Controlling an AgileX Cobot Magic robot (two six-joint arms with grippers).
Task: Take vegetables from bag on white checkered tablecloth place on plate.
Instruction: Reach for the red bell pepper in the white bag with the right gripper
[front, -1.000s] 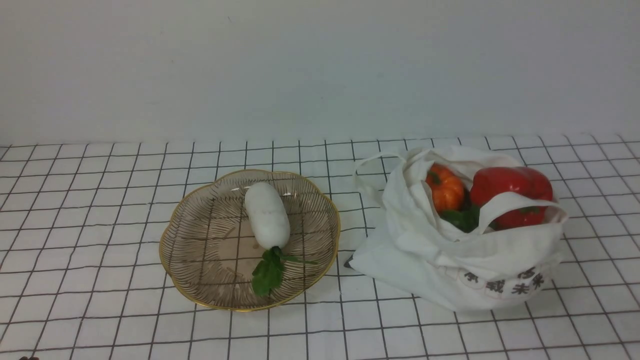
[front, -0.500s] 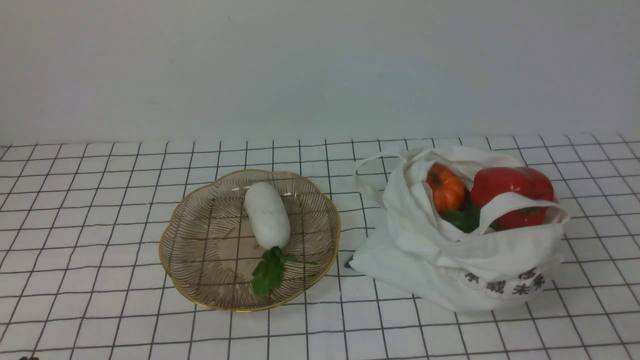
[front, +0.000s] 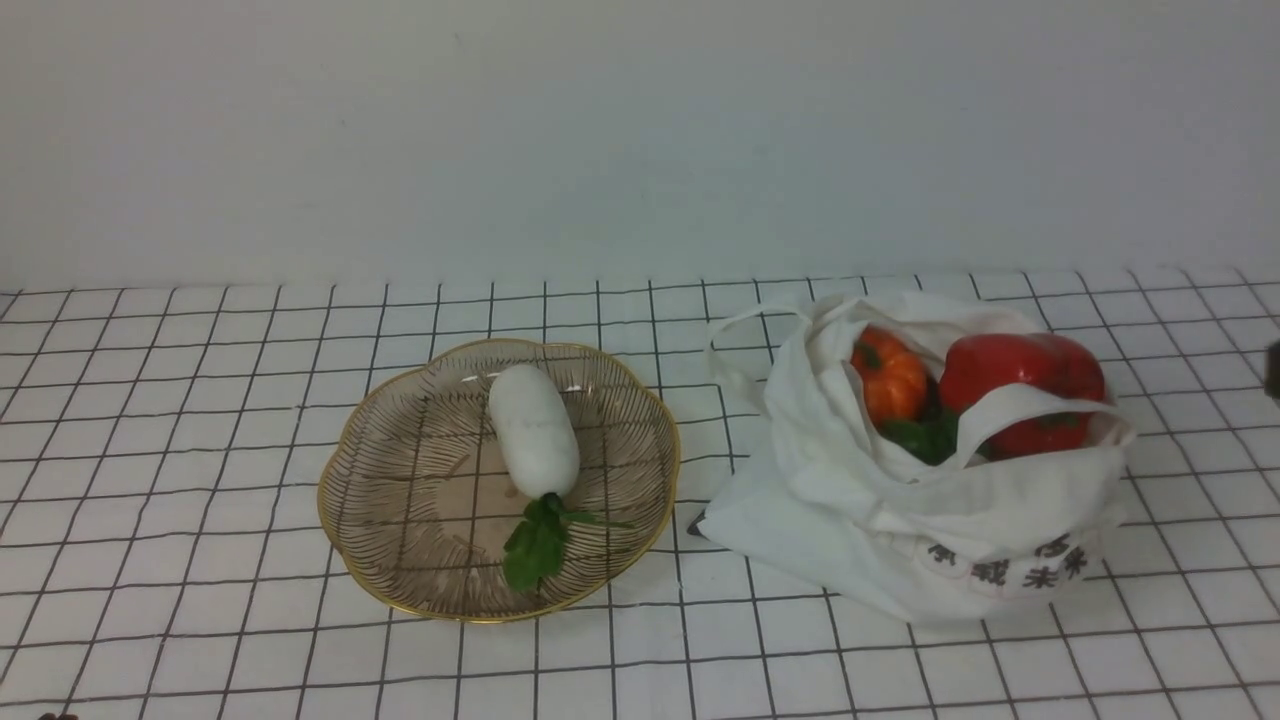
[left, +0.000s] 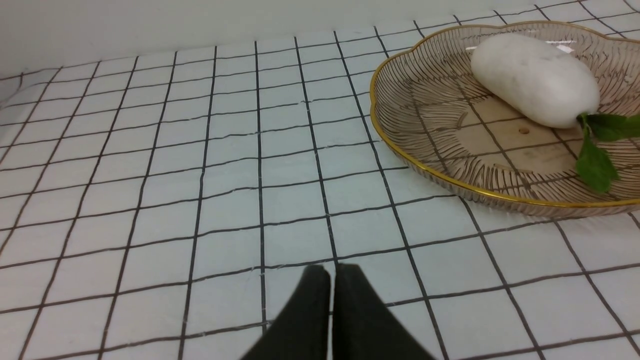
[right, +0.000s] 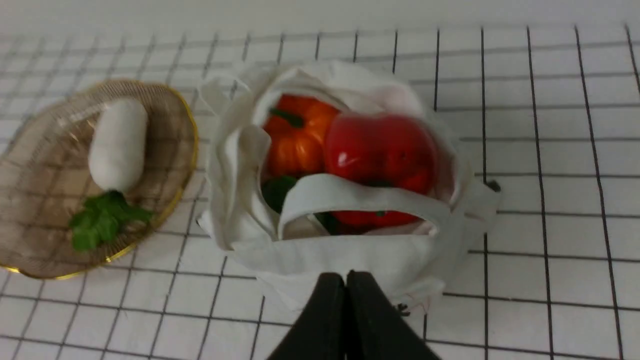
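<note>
- Black right claw, tips pressed together without a gap, holding nothing, hovering short of the bag.
- Black left claw, likewise closed tip to tip and holding nothing, low over the white checkered tablecloth, well apart from the bag, out beyond the plate on the side away from it.
- Soft white cloth bag slumped on the tablecloth, mouth gaping upward, one loop handle draped across the opening, black characters printed along the base of the near face.
- Inside the bag, at its right: glossy red bell pepper, partly under the handle.
- Inside the bag, at its left and touching the pepper: ribbed orange pumpkin with a green stem.
- Deeper in the bag, below and between those two: dark green vegetable, mostly hidden.
- Just left of the bag, contact between the two impossible to tell: shallow brownish glass plate, ribbed, scalloped, gold-rimmed.
- On that plate, well clear of the bag: white radish lying lengthwise, green leaves at its near end.
- Behind the bag: plain pale wall.
</note>
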